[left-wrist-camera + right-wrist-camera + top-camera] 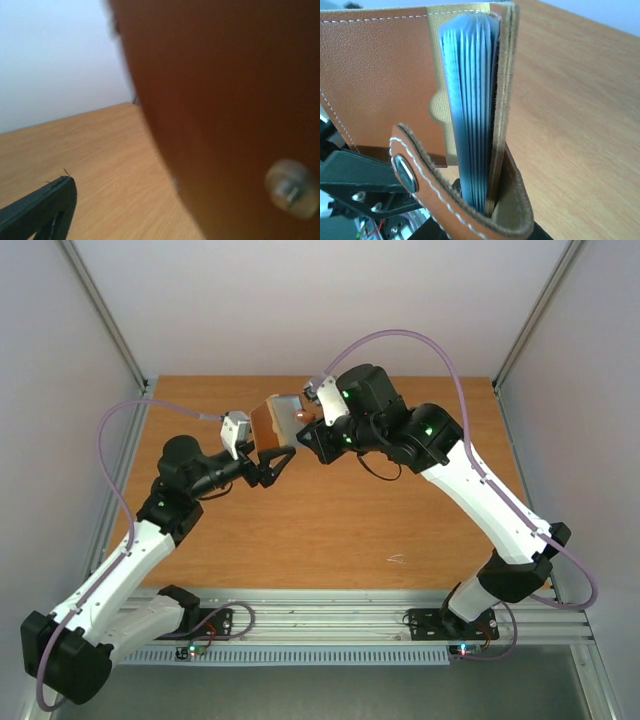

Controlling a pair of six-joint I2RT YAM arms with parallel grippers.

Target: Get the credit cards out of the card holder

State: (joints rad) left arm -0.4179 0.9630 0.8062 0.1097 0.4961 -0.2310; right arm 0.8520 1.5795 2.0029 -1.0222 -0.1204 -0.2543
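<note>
The card holder (pixel 273 422), brown leather with a pale blue-grey inside, hangs in the air over the far middle of the table. My right gripper (pixel 308 436) is shut on its lower end. In the right wrist view the card holder (pixel 380 70) stands partly spread, its stacked pocket edges (pixel 470 100) upright and its closing tab (pixel 420 185) curling across the bottom. The credit cards are hidden inside. My left gripper (pixel 274 464) is open just below the holder. Its one visible finger (pixel 47 207) stands apart from the blurred leather flap (pixel 225 110), which carries a metal snap (pixel 292 187).
The wooden table (pixel 330 530) lies below both arms, with a small pale scuff (pixel 396 559) near the front. Grey walls and metal frame posts (pixel 110 315) enclose the sides. Purple cables (pixel 455 370) arc over each arm.
</note>
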